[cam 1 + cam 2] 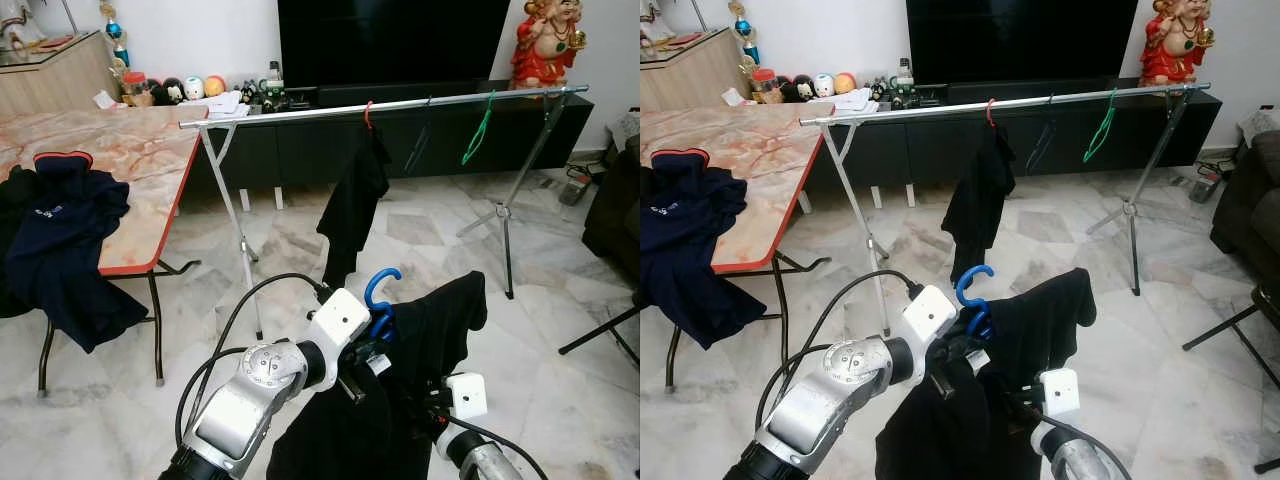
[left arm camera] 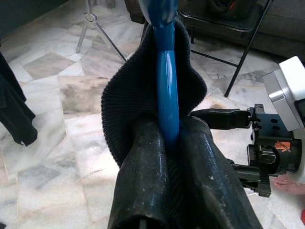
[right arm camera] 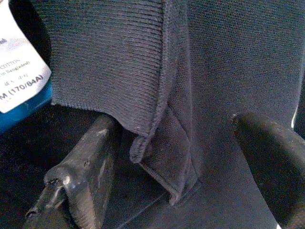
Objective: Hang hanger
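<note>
- the left gripper (image 2: 167, 138) is closed tight on the neck of a blue hanger (image 1: 381, 300), just under its hook; in the left wrist view the two black fingers (image 2: 143, 162) press on the blue stem from both sides.
- the blue hanger carries a black garment (image 1: 440, 330), and its ribbed collar wraps around the stem right above the fingers.
- hanger and garment are held in the air in front of the robot, low and near its body, well apart from the metal rail (image 1: 400, 104) of the drying rack.
- the right gripper (image 3: 181, 157) is at the black garment with its fingers spread wide; a folded edge of the cloth hangs between them, and it seems that neither finger presses it, but the view is too close to be sure.
- a white size label (image 3: 19, 71) shows beside this fold.
- on the rail there hangs a black shirt on a red hanger (image 1: 367, 115), then a dark hanger (image 1: 418, 145) and a green hanger (image 1: 478, 130), both bare.
- to the left stands a marble-pattern table (image 1: 140, 150) with a navy shirt (image 1: 60, 230) hanging over its edge.
- behind the rack there is a dark television (image 1: 395, 40) on a black cabinet (image 1: 300, 150), and a red figurine (image 1: 545, 45) at its right end.
</note>
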`<state>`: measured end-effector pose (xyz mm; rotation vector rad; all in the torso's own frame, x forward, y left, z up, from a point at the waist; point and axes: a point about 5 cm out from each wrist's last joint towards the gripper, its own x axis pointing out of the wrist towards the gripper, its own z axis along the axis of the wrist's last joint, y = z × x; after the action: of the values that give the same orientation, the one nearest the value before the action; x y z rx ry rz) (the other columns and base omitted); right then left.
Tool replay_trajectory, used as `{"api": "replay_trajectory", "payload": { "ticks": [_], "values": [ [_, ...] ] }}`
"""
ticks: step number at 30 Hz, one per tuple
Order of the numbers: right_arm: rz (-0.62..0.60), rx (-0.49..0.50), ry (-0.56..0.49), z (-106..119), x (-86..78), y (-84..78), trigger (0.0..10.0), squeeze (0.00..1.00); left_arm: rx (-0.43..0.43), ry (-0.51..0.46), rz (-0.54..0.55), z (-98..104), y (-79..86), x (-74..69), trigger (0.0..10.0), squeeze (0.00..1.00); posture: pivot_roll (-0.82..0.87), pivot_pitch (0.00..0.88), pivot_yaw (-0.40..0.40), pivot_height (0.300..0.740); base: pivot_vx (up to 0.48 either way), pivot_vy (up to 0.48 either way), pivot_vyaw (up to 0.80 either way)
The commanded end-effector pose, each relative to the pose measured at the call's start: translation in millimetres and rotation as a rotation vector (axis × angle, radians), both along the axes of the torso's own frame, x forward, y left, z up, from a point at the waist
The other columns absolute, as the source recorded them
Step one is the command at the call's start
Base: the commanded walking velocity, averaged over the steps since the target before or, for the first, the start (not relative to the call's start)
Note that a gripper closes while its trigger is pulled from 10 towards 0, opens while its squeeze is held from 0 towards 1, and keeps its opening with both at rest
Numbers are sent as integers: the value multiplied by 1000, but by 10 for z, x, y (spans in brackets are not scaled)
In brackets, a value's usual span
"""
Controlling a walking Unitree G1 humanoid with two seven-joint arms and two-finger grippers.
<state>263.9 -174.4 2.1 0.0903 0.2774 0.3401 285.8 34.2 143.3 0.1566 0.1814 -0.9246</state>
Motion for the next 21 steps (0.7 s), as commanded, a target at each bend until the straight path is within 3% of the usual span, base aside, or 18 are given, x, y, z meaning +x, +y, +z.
{"api": "replay_trajectory", "payload": {
  "ticks": [1,3,4,21],
  "values": [
    [10,17,-13,26,45,54,5216,0,-49,-55,-30,180,-45,-24,10000,0,-25,17,35,740,0,0,0],
    [11,20,-19,38,57,61,5216,0,-52,-54,-32,183,-48,-27,10000,0,-25,17,35,740,0,0,0],
    [13,23,-24,49,68,66,157,0,-53,-53,-34,184,-49,-28,10000,0,-26,16,35,740,0,0,0],
    [-16,19,-46,92,118,50,0,0,-79,-41,-48,201,-73,-50,10000,0,-28,15,35,740,0,0,0]
  ]
}}
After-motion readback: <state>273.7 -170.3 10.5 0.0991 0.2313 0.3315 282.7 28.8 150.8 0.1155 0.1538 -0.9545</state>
